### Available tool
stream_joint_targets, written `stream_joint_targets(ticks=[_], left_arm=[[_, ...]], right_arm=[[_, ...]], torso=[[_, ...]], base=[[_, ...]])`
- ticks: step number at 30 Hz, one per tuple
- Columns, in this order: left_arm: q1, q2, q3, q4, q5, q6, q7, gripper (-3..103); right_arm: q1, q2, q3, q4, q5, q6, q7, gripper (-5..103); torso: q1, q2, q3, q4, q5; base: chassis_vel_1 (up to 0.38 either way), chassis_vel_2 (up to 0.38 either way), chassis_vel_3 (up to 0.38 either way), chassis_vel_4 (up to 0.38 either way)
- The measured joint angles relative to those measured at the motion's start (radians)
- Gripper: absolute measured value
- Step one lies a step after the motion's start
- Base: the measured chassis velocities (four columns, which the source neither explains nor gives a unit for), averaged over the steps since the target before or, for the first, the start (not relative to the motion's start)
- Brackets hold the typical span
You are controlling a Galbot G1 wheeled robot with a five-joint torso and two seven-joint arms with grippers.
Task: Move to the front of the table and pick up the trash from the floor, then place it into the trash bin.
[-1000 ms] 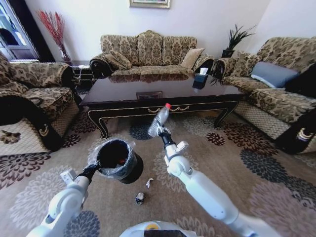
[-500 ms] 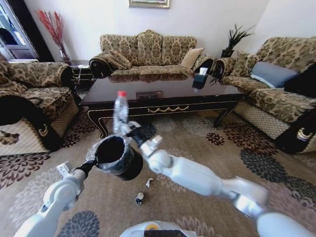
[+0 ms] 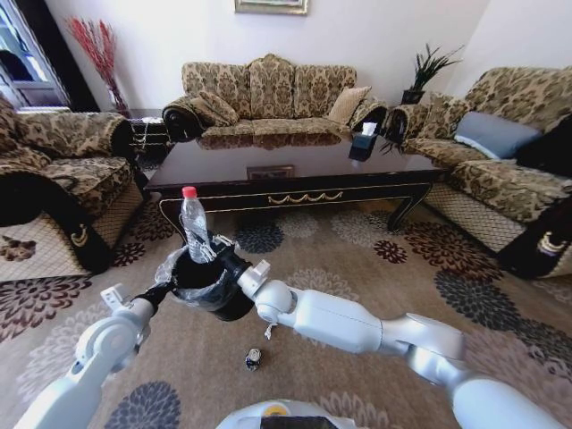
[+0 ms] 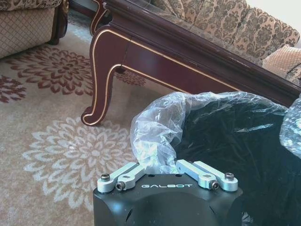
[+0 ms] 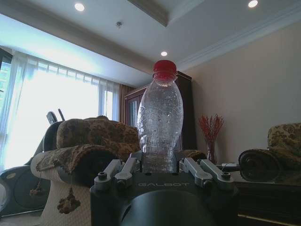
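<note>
The trash in play here is a clear plastic bottle (image 3: 193, 225) with a red cap, standing pretty much upright with its bottom end right over the open mouth of the trash bin (image 3: 211, 288). The right hand (image 3: 212, 251) has its fingers closed around the bottle's lower body; in the right wrist view the bottle (image 5: 160, 123) rises straight up between the two metal fingers (image 5: 123, 171), cap on top. No label on the bottle that I can see.

The bin is a small black one with a crinkly clear bag folded over the rim, and it's being held up off the floor (image 3: 357, 259) by the left hand (image 3: 165, 293), which is pinched onto the near rim. In the left wrist view its fingers (image 4: 130, 173) sit tight against the bag-covered edge of the bin (image 4: 225, 141), with the bag bunched up between them.

Only readable writing: "GALBOT" printed on the black housing of both hands in the wrist views.

On the carpet just below the bin there's a small crushed dark can (image 3: 254, 358) and a tiny white scrap (image 3: 269, 332) near it, both close to the robot's base. The dark wood table (image 3: 295, 170) with gold trim stands just beyond the bin, with a dark tissue box (image 3: 362, 145) on its far right part.
</note>
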Motion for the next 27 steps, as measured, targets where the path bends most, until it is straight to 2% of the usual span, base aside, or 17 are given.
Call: stream_joint_targets(ticks=[1, 3, 7, 10, 13, 16, 19, 21, 27], left_arm=[[0.001, 0.000, -0.002, -0.002, 0.000, 0.000, 0.000, 3], [0.002, 0.001, -0.003, -0.003, 0.001, -0.001, 0.000, 3], [0.007, 0.002, -0.012, -0.004, 0.006, -0.003, 0.000, 3], [0.009, 0.002, -0.016, -0.004, 0.010, -0.005, 0.000, 3], [0.011, -0.002, -0.017, -0.004, 0.019, -0.008, 0.000, 3], [0.012, -0.008, -0.017, -0.004, 0.025, -0.009, 0.001, 3], [0.013, -0.016, -0.019, -0.004, 0.031, -0.010, 0.001, 3], [0.014, -0.017, -0.023, -0.004, 0.031, -0.010, 0.001, 3], [0.016, -0.029, -0.089, -0.010, 0.035, -0.027, -0.001, 3]], right_arm=[[-0.001, -0.006, 0.000, 0.001, -0.003, 0.000, 0.002, 37], [-0.002, -0.013, 0.001, 0.003, -0.003, 0.000, 0.002, 37], [-0.010, -0.051, 0.012, 0.034, 0.000, -0.001, 0.005, 58], [-0.020, -0.084, 0.021, 0.055, 0.009, -0.003, 0.001, 64], [-0.040, -0.134, 0.029, 0.081, 0.022, -0.005, -0.015, 80], [-0.065, -0.167, 0.033, 0.101, 0.017, -0.005, -0.025, 85], [-0.109, -0.198, 0.060, 0.119, 0.014, -0.012, -0.027, 99], [-0.122, -0.204, 0.075, 0.120, 0.021, -0.018, -0.027, 100], [-0.198, -0.227, 0.225, 0.104, 0.153, -0.082, -0.006, 100]], torso=[[0.000, 0.000, 0.000, 0.0000, 0.0000], [0.000, 0.000, 0.000, 0.0000, 0.0000], [0.000, 0.000, 0.000, 0.0000, 0.0000], [0.000, 0.000, 0.000, 0.0001, 0.0001], [0.000, 0.000, 0.000, -0.0001, 0.0001], [0.000, 0.000, 0.000, -0.0001, 0.0001], [0.000, 0.000, 0.000, 0.0000, 0.0002], [0.000, 0.000, 0.000, 0.0000, 0.0001], [0.000, 0.000, 0.000, 0.0001, 0.0001]], base=[[0.000, 0.000, 0.000, 0.000], [0.000, 0.000, 0.000, 0.000], [0.000, 0.000, 0.000, 0.000], [0.000, 0.000, 0.000, 0.000], [0.000, 0.000, 0.000, 0.000], [0.000, 0.000, 0.000, 0.000], [0.000, 0.000, 0.000, 0.000], [0.000, 0.000, 0.000, 0.000], [0.000, 0.000, 0.000, 0.000]])
